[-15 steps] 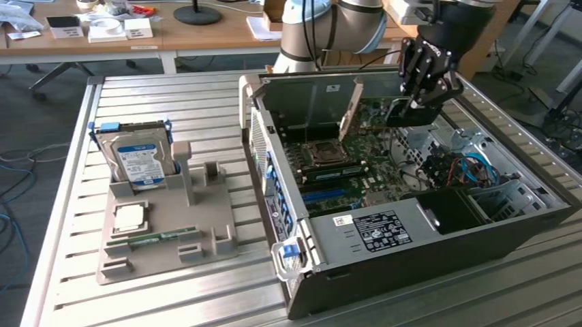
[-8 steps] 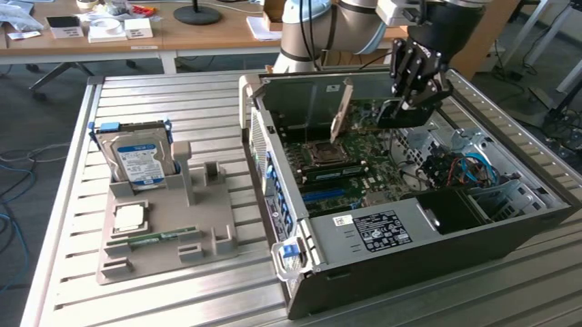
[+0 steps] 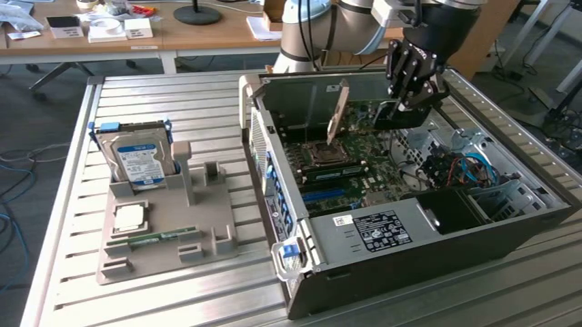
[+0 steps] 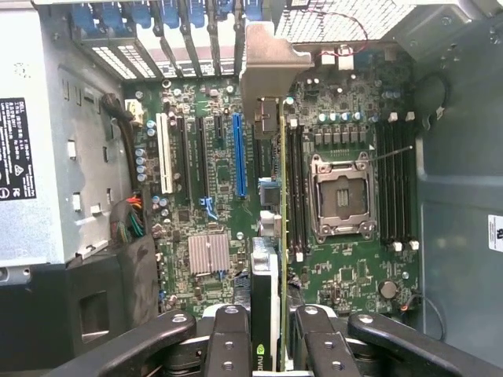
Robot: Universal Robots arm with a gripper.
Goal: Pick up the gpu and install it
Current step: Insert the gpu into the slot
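Wrist view has the part-closed fingers (image 4: 233, 336) of the gripper (image 4: 272, 318) clamped on the near end of the gpu (image 4: 281, 212), which stands on edge over the motherboard (image 4: 346, 276) near the CPU socket (image 4: 342, 196), its long axis running straight ahead from them toward the case's rear slots (image 4: 182, 30).

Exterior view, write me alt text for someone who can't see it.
A robot arm's gripper hangs in an open computer case, with the gpu, a card with a tan metal end bracket, upright over the motherboard. A hard drive stands in a grey holder on the exterior view's left.
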